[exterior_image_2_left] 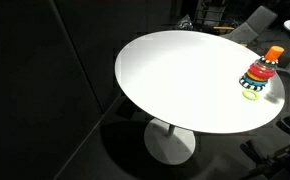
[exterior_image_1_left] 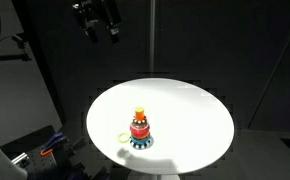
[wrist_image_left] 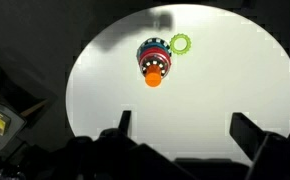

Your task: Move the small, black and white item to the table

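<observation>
1. Dark Robotiq gripper (wrist_image_left: pixel 188 130) fills the bottom of the wrist view, its two fingers (wrist_image_left: pixel 124 122) wide apart with nothing between them.
2. In an exterior view the gripper sits high above the large round white table (exterior_image_1_left: pixel 195 110), well apart from everything.
3. A colourful ring-stack toy (wrist_image_left: pixel 153 58) stands upright on the table with an orange knob (wrist_image_left: pixel 153 78) on top and a red ring (exterior_image_1_left: pixel 139 127) below it.
4. A loose yellow-green ring (wrist_image_left: pixel 180 44) lies on the tabletop just beside the stack.
5. The small black-and-white patterned piece (wrist_image_left: pixel 147 49) looks to be part of the stack; it sits just below the orange knob.
6. Step, judged: approach only, no grasp started.
7. Next move likely calls for descending centred over the stack. The open fingers should close on the patterned piece alone, without knocking the knob or the loose ring.
</observation>
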Tool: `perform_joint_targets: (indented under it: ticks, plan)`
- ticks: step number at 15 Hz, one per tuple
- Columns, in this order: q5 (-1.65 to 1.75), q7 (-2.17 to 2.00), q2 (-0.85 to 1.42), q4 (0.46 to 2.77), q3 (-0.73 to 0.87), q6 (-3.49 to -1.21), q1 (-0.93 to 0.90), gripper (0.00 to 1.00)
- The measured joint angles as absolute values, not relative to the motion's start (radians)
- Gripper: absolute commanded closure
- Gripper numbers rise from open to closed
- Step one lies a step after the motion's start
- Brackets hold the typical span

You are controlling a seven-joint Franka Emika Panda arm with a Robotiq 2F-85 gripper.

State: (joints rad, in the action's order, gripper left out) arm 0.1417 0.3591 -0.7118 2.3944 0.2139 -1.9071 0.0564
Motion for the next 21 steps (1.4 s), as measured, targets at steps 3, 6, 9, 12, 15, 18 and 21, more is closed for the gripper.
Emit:
perform_joint_targets:
  ticks: [3, 6, 9, 12, 15, 18, 21]
  plan:
    - [0.142, 0.359, -0.715, 2.394, 0.214, -1.907, 0.056, 0.0]
    - [0.142, 0.358, -0.713, 2.395, 0.214, -1.907, 0.056, 0.0]
    - [0.141, 0.351, -0.701, 2.395, 0.212, -1.907, 0.056, 0.0]
    - [0.136, 0.334, -0.677, 2.392, 0.21, -1.911, 0.056, 0.0]
    - [0.118, 0.316, -0.637, 2.384, 0.209, -1.926, 0.055, 0.0]
    - [0.09, 0.306, -0.582, 2.373, 0.209, -1.944, 0.055, 0.0]
    - [0.067, 0.29, -0.515, 2.351, 0.209, -1.95, 0.056, 0.0]
